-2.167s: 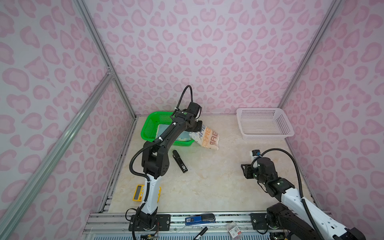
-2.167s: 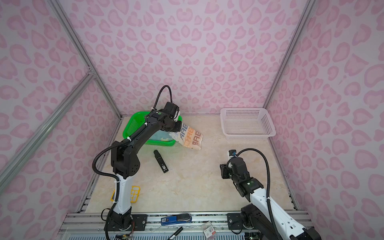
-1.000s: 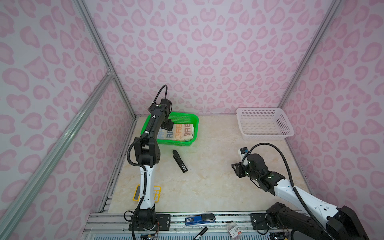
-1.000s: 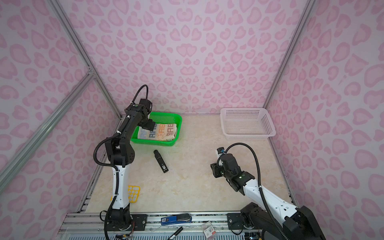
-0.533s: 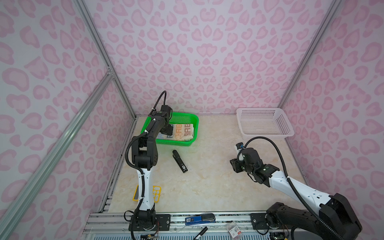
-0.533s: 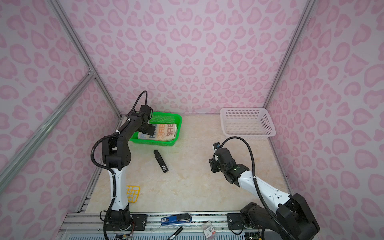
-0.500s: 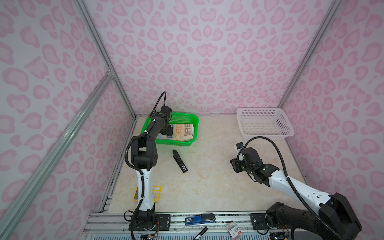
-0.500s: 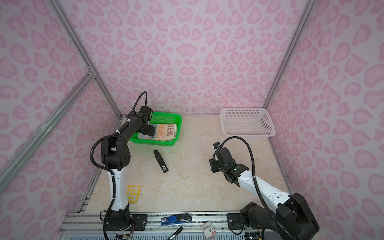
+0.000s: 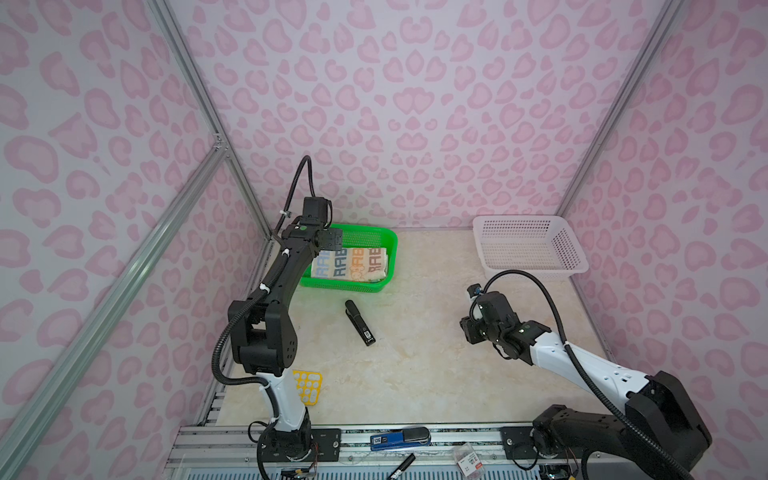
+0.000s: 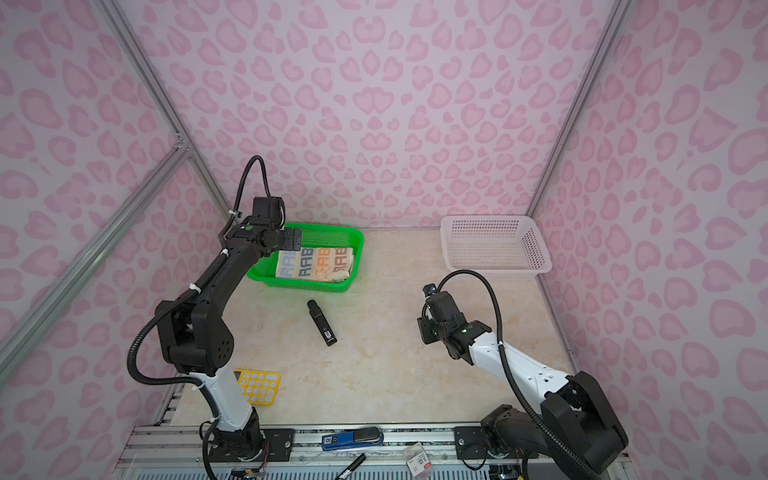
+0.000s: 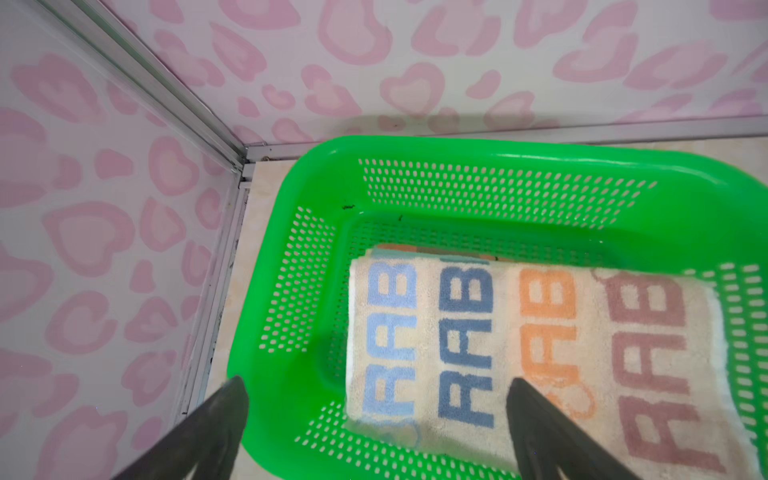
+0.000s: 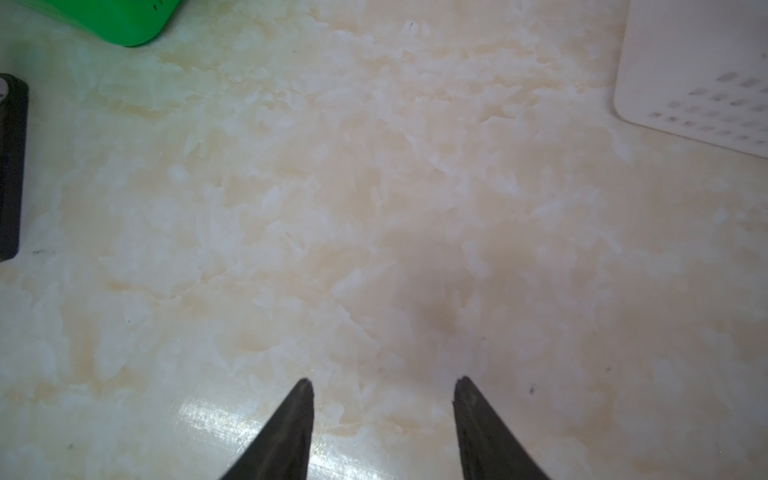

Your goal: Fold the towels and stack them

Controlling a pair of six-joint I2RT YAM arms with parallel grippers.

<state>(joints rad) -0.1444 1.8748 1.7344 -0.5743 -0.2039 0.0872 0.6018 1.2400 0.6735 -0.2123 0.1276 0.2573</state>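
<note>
A folded cream towel (image 9: 353,264) with big "RAB" letters lies on top in the green basket (image 9: 391,249), seen in both top views (image 10: 316,262). In the left wrist view the same towel (image 11: 519,332) covers other towels; only thin orange and light blue edges (image 11: 399,248) show at its far side. My left gripper (image 9: 334,241) (image 11: 376,382) hovers open over the basket's left end, holding nothing. My right gripper (image 9: 469,330) (image 12: 383,381) stands open low over bare table at the right.
A white mesh basket (image 9: 532,249) stands at the back right. A black stapler-like bar (image 9: 359,322) lies mid-table in front of the green basket. A yellow calculator (image 9: 307,386) lies by the left arm's base. A blue stapler (image 9: 401,438) rests on the front rail.
The RAB towel, hanging from my left gripper beside the basket earlier, now lies in the basket and the gripper is off it. My right arm has reached forward toward the table's middle.
</note>
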